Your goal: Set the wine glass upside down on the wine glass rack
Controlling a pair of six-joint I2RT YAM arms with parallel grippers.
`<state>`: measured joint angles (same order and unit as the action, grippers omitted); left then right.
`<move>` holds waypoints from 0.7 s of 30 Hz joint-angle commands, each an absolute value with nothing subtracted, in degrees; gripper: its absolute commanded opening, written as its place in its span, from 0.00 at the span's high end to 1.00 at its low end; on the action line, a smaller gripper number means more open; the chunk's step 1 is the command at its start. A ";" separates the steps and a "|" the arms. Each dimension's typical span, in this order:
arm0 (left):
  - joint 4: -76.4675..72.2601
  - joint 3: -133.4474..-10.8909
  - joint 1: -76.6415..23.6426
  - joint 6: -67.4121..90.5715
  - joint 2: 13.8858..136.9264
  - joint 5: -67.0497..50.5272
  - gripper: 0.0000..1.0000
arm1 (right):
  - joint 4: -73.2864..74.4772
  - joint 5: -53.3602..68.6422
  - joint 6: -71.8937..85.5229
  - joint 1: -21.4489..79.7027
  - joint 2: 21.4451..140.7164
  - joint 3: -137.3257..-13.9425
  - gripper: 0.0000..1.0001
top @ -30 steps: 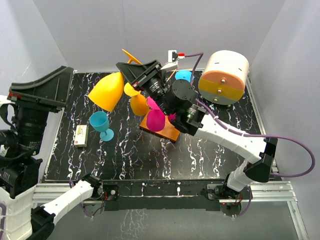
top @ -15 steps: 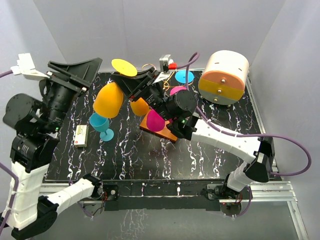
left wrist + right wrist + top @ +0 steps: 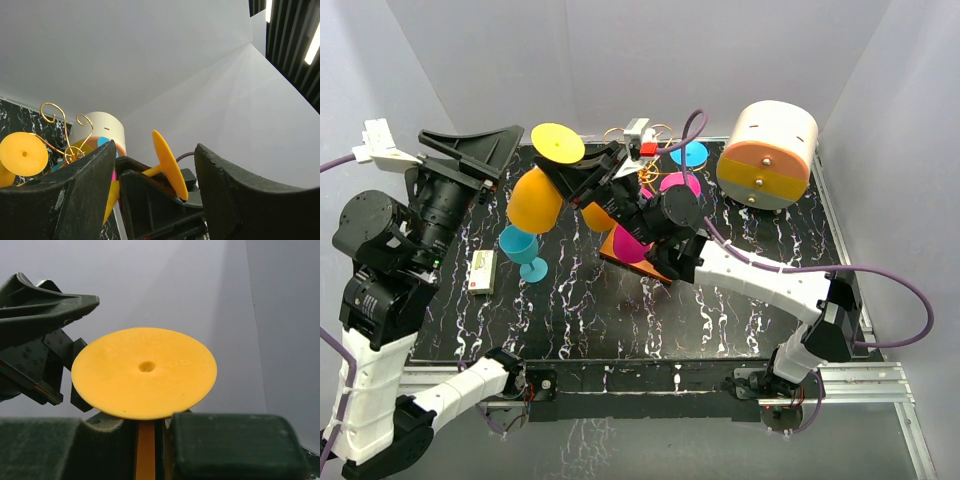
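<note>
My right gripper is shut on the stem of a yellow wine glass and holds it upside down above the table's back left, foot up. In the right wrist view the stem runs between my fingers under the round foot. The wine glass rack's gold wire rises from an orange-brown base just right of the held glass. An orange glass and a pink glass hang on it. My left gripper is open and empty, raised left of the yellow glass.
A blue wine glass stands upright on the black marbled table, below the held glass. A small green and white box lies to its left. A cream cylinder with an orange face stands at the back right. White walls enclose three sides.
My right gripper has turned the yellow glass from tilted to foot up and moved it slightly left. My left arm has come down and swung in beside it, jaws open.
</note>
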<state>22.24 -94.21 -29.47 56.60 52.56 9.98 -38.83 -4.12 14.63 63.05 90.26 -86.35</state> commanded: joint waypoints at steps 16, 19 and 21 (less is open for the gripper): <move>20.47 -90.49 -29.59 57.48 52.35 7.47 0.79 | -39.51 -1.57 0.64 63.90 91.15 -87.55 1.00; 20.50 -89.91 -29.70 57.59 51.94 8.47 0.89 | -39.42 -1.22 0.10 63.90 91.19 -87.39 1.00; 20.48 -89.66 -29.65 57.63 51.70 8.93 1.00 | -39.61 -1.10 0.04 63.90 91.00 -87.11 1.00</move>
<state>21.52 -90.28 -29.50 58.04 52.71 7.35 -37.12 -2.20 1.21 63.37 92.31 -86.37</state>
